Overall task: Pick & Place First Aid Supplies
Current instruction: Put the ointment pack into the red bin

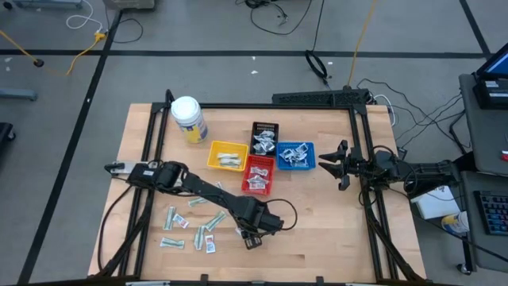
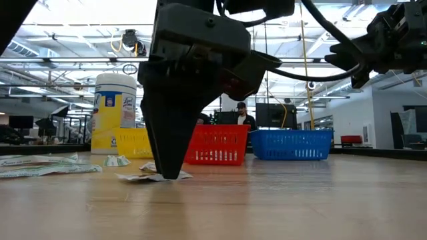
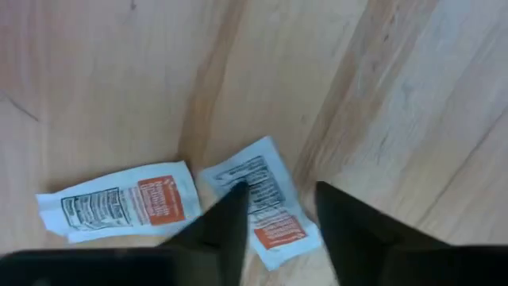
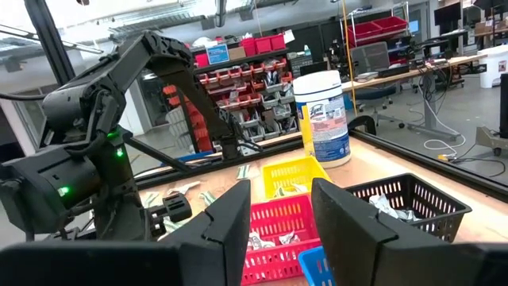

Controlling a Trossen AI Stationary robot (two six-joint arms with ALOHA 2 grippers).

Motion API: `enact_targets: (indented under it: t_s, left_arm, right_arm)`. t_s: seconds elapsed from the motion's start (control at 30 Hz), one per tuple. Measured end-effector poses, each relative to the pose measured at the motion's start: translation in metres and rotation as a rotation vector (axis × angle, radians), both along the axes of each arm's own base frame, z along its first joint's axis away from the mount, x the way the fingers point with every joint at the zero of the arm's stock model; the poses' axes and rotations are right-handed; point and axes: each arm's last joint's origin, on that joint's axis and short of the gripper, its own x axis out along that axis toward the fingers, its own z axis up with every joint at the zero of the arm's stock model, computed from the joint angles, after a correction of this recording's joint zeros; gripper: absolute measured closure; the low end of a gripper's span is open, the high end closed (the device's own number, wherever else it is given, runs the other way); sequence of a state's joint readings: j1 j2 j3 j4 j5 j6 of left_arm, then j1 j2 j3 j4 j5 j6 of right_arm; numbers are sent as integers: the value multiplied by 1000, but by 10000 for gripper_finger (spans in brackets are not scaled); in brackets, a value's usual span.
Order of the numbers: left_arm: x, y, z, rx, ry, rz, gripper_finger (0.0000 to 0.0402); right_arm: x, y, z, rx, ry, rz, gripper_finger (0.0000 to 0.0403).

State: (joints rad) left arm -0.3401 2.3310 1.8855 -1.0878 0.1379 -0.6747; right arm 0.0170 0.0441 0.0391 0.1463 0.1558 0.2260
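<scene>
Worktop [image 1: 317, 230] of pale wood took up the middle of the high view, with the left claw [image 1: 252, 238] low near its front edge, at the right end of a scatter of first aid packets [image 1: 190, 226]; the right claw [image 1: 337, 165] hung well apart, just right of the blue tray [image 1: 295, 156], its fingers parted and holding nothing. A yellow tray [image 1: 226, 156], a red tray [image 1: 259, 175] and a black tray [image 1: 266, 137] stood clustered beside the blue one, and a white jar [image 1: 188, 119] with a yellow label stood behind them to the left. In the low view the left claw [image 2: 168, 175] came down to a point on a small white slip [image 2: 153, 176] lying flat on the wood. In the left wrist view its two dark fingers [image 3: 226, 226] stood parted astride that slip [image 3: 266, 208], white with a red mark, not yet pinching it; a second such slip [image 3: 119, 202] lay just beside it. In the right wrist view the right claw [image 4: 278, 218] showed spread fingers above the trays.
</scene>
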Motion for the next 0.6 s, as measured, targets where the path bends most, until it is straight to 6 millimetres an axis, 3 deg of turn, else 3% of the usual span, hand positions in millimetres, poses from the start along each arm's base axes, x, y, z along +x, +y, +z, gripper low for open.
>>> enact_targets:
  t_s: [0.23,0.6]
  left_arm:
    - [3,-3,-1,-50,-30,-51,390]
    - [6,-5,-1,-91,-57,-50,399]
  right_arm:
    - [0,0,0,0,0,0,273]
    - [0,0,0,0,0,0,273]
